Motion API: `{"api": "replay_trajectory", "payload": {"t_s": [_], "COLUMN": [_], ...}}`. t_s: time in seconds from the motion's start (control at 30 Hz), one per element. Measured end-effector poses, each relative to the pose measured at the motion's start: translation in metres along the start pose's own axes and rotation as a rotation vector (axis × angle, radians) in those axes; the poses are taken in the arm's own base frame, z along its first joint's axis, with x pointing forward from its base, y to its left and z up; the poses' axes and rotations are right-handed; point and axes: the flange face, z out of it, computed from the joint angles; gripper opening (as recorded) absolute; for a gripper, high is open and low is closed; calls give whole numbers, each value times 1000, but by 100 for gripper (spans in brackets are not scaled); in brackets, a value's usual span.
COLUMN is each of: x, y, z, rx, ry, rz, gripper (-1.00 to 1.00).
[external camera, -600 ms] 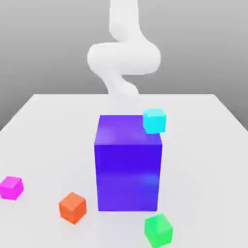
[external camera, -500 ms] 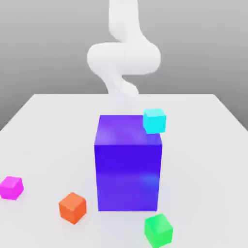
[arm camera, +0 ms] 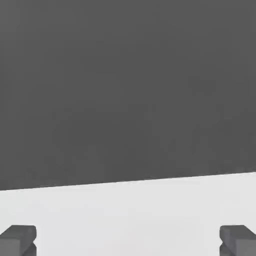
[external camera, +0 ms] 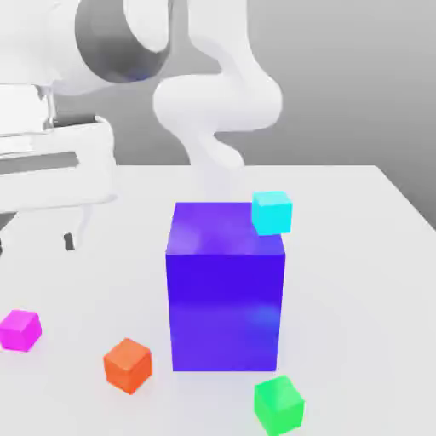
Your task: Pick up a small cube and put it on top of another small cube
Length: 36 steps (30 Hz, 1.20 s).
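The small magenta cube lies on the white table at the exterior view's left, near the front. My gripper hangs above and behind it on the large white hand, well clear of the cube. In the hand view my gripper is open: the dark fingertips stand far apart, with nothing but bare table between them. An orange cube and a green cube also lie on the table, and a cyan cube lies on a big blue block.
A big blue block stands in the middle of the table. The cyan cube sits on top of it, at the right edge. The arm's white links rise behind the block.
The white hand has swung into the exterior view's upper left. The cubes and the blue block have not moved.
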Motion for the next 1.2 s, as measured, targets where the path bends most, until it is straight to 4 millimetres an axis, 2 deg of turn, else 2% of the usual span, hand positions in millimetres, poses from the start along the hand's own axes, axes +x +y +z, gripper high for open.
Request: {"api": "replay_trajectory", "payload": {"t_s": [0.17, 0.3, 0.37, 0.43, 0.53, 0.57, 0.8, 0.93, 0.97, 1.0, 1.07, 1.2], "x": [1, -9, -12, -13, -17, -19, -19, -13, -14, -13, -9, -7], "y": [85, 158, 176, 184, 193, 196, 196, 186, 186, 183, 162, 119], "z": [59, 90, 104, 121, 150, 157, 157, 124, 124, 111, 105, 109], "rx": [-122, -237, -264, -272, -273, -273, -272, -274, -273, -272, -272, -276], "ry": [-49, -81, -84, -84, -86, -88, -89, -86, -87, -88, -82, -62], "rz": [36, 57, 60, 59, 61, 62, 62, 59, 59, 61, 30, 73], "gripper": [0, 0, 0, 0, 0, -100, -100, -100, -100, -100, -100, -100]}}
